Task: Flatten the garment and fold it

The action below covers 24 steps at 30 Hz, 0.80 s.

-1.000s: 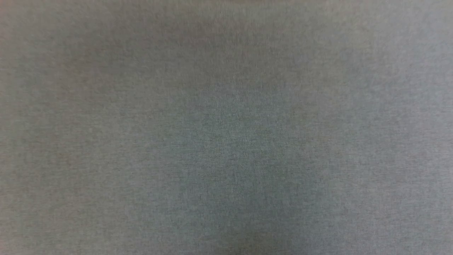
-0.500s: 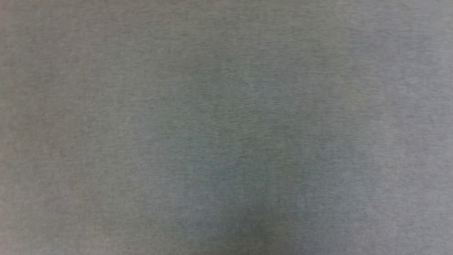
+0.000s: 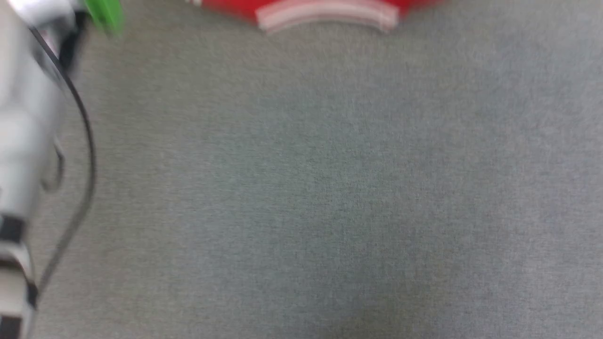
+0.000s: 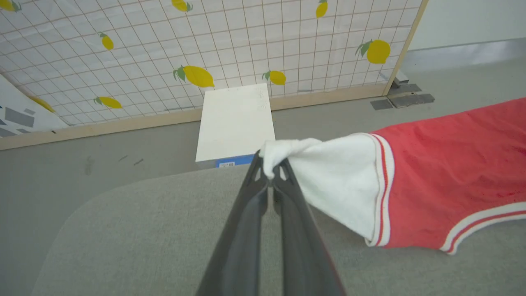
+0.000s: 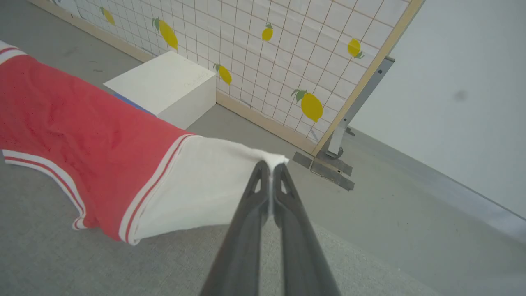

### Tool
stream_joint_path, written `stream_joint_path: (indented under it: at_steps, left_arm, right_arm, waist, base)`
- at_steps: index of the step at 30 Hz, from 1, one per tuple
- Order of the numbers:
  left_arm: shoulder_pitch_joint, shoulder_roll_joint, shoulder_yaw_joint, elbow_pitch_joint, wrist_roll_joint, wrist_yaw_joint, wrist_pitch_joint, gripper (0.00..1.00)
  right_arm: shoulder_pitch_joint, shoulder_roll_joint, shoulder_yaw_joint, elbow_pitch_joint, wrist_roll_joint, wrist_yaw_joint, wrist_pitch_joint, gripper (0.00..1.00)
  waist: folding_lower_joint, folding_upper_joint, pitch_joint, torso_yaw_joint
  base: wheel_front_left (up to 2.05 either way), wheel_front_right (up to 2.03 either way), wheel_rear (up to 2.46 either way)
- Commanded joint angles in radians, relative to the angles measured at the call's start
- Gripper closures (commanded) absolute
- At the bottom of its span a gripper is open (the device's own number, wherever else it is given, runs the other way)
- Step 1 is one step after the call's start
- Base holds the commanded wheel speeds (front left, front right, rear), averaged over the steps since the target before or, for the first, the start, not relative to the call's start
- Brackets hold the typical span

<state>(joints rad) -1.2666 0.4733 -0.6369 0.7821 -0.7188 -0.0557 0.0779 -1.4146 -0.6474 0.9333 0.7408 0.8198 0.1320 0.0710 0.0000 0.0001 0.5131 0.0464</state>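
The garment [image 4: 444, 172] is a red jersey with white-and-red striped trim, stretched out above the grey cloth table [image 4: 144, 230]. My left gripper [image 4: 269, 170] is shut on a white turned-out corner of it. My right gripper [image 5: 271, 166] is shut on another white corner, and the red garment [image 5: 82, 123] runs off to that view's left. In the blurred head view a strip of the garment [image 3: 325, 14] with curved striped trim shows at the top edge, and my pale left forearm [image 3: 23, 117] lies along the left side.
Beyond the table's rounded edge, a white box [image 4: 236, 123] stands on the grey floor against a lemon-print screen [image 4: 205, 49]. The screen's metal foot [image 5: 328, 164] rests on the floor near a plain wall. A green part [image 3: 106, 14] sits near the forearm's far end.
The head camera has shifted: earlier it showed bare grey cloth, and now the garment's trim at the top and my left forearm at the left are in it.
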Motion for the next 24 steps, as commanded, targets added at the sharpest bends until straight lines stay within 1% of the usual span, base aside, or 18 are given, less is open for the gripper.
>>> stream_joint_path:
  at_steps: [1,4,5,7,10,15,19,23,24]
  left_arm:
    - [0.062,0.013,-0.010,-0.021,0.000,0.014,0.002,1.00]
    - [0.181,0.041,-0.022,-0.071,-0.013,0.033,0.019,1.00]
    - [0.258,0.065,-0.031,-0.115,-0.023,0.043,0.040,1.00]
    - [0.338,0.097,-0.045,-0.174,-0.032,0.055,0.072,1.00]
    - [0.443,0.145,-0.062,-0.269,-0.042,0.083,0.116,1.00]
    - [0.589,0.230,-0.074,-0.430,-0.060,0.146,0.181,1.00]
    - [0.702,0.298,-0.068,-0.560,-0.095,0.198,0.225,1.00]
    - [0.803,0.358,-0.068,-0.676,-0.129,0.243,0.264,1.00]
    - [0.821,0.365,-0.067,-0.693,-0.138,0.251,0.270,1.00]
  right_arm:
    - [0.050,-0.019,0.025,-0.020,0.019,-0.001,0.025,1.00]
    - [0.137,-0.057,0.076,-0.058,0.060,-0.001,0.086,1.00]
    - [0.195,-0.080,0.102,-0.085,0.090,-0.001,0.119,1.00]
    - [0.257,-0.108,0.128,-0.117,0.120,-0.001,0.154,1.00]
    - [0.334,-0.140,0.148,-0.157,0.153,-0.001,0.185,1.00]
    - [0.431,-0.192,0.168,-0.217,0.187,-0.001,0.231,1.00]
    - [0.513,-0.240,0.166,-0.274,0.230,-0.001,0.274,1.00]
    - [0.595,-0.284,0.154,-0.333,0.277,-0.001,0.314,1.00]
    - [0.610,-0.292,0.153,-0.343,0.283,-0.001,0.321,1.00]
  waist:
    - [0.0000,-0.0001,-0.092,0.033]
    - [0.0000,-0.0001,-0.148,0.036]
    - [0.0000,-0.0001,-0.186,0.037]
    - [0.0000,-0.0001,-0.221,0.038]
    - [0.0000,-0.0001,-0.267,0.038]
    - [0.0000,-0.0001,-0.319,0.037]
    - [0.0000,-0.0001,-0.355,0.034]
    - [0.0000,-0.0001,-0.384,0.027]
    - [0.0000,-0.0001,-0.389,0.026]
  base:
    - [0.00,0.00,0.00]
    - [0.00,0.00,0.00]
    - [0.00,0.00,0.00]
    - [0.00,0.00,0.00]
    - [0.00,0.00,0.00]
    - [0.00,0.00,0.00]
    - [0.00,0.00,0.00]
    - [0.00,0.00,0.00]
    - [0.00,0.00,0.00]
